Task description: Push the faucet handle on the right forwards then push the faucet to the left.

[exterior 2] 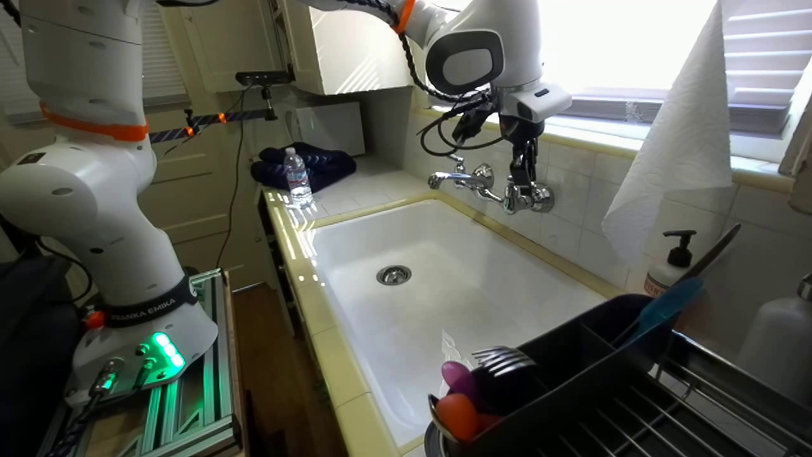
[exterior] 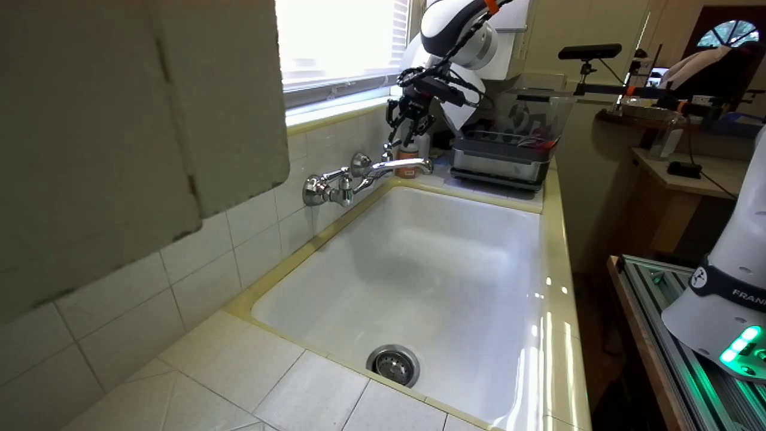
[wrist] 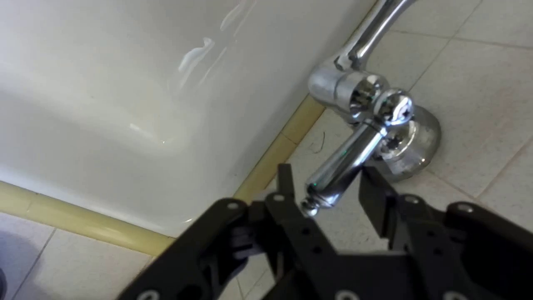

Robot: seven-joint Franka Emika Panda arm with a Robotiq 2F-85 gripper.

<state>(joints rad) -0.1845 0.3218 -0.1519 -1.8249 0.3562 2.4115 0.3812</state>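
Observation:
The chrome faucet (exterior: 402,164) is mounted on the tiled wall, and its spout (exterior 2: 451,179) reaches out over the sink. The right faucet handle (wrist: 341,166) is a stubby chrome lever, pointing diagonally down in the wrist view. My gripper (wrist: 326,170) is partly open around it, with the lever's outer end between the fingers. The right finger (wrist: 377,196) is very close to the lever; whether they touch I cannot tell. A gap separates the left finger (wrist: 285,179) from it. In an exterior view my gripper (exterior 2: 523,189) hangs over this handle, largely covering it.
Below the faucet lies the white sink (exterior: 455,269). A dish rack (exterior: 499,164) and a soap bottle (exterior: 408,157) stand near the gripper's end. The window sill (exterior: 335,114) runs above the faucet. A paper towel (exterior 2: 672,139) hangs by the window.

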